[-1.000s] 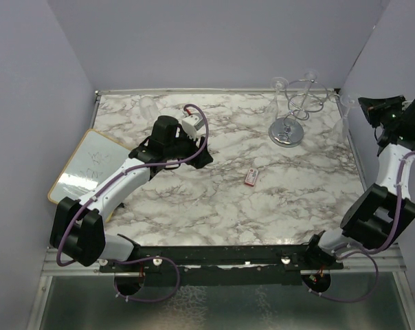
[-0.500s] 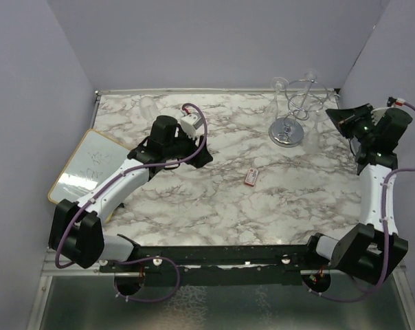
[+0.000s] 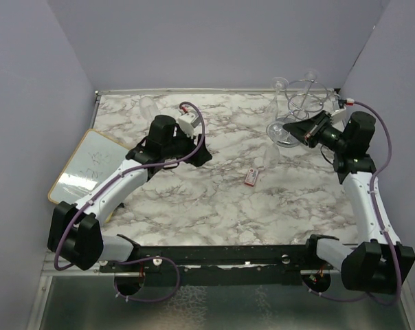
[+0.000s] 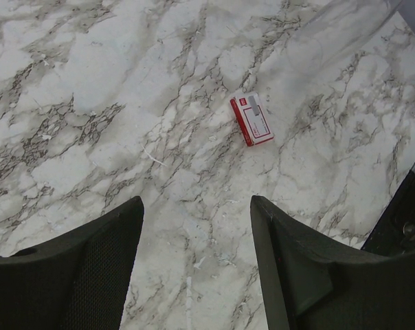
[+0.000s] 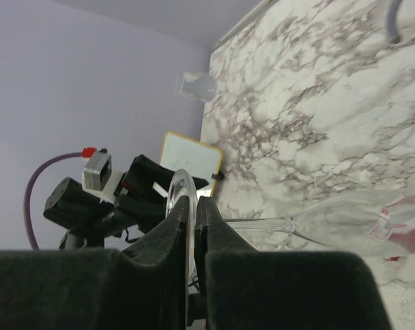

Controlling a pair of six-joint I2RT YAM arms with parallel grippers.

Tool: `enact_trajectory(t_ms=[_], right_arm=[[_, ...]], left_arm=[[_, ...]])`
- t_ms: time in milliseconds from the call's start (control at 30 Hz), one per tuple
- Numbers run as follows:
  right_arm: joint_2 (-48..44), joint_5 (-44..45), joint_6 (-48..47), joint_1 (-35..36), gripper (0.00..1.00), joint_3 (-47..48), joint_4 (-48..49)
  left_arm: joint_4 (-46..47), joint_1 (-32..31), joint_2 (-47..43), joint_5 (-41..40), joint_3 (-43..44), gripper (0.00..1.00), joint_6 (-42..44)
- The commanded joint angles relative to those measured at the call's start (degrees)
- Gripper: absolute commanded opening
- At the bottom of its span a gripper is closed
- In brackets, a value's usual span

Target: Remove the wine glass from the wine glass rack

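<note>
The wine glass rack point(image 3: 305, 94), a thin wire stand with a ring on top, stands at the back right, with clear glasses point(image 3: 279, 84) hanging from it. My right gripper point(image 3: 296, 130) point(image 5: 196, 200) sits just in front of the rack, shut on the round foot of a wine glass point(image 5: 345, 220). That glass hangs upside down, free of the ring, with its bowl point(image 3: 271, 157) pointing down over the marble. My left gripper point(image 3: 198, 155) point(image 4: 196, 203) hovers open over bare table with nothing between its fingers.
A small red and white card point(image 3: 251, 177) point(image 4: 252, 119) lies mid-table near the held glass's bowl. A whiteboard point(image 3: 89, 165) rests at the left edge. Another clear glass point(image 3: 147, 106) stands at the back left. Walls close in on both sides.
My right arm has swung from the right wall leftward to the front of the rack, carrying the wine glass and keeping it upside down. The left arm has barely moved.
</note>
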Motion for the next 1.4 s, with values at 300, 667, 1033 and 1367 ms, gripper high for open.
enact_trajectory(t_ms=[300, 667, 1033, 1367], right_arm=[[8.2, -2.6, 5.8, 8.7, 0.01, 1.9, 12.3], [11.6, 3.4, 6.7, 19.1, 0.01, 2.1, 16.9], [14.2, 6.4, 6.5, 26.0, 0.01, 3.3, 19.2], [14.3, 5.5, 2.8, 27.0, 0.01, 3.6, 18.0]], left_arm=[[29.3, 0.8, -1.0, 15.8, -4.0, 0.71, -45.4], [31.7, -1.1, 3.6, 15.5, 1.7, 0.76, -54.1], [31.7, -3.6, 7.6, 14.9, 2.2, 0.51, -55.6], [31.7, -3.6, 6.6, 13.6, -0.2, 0.18, -53.7]])
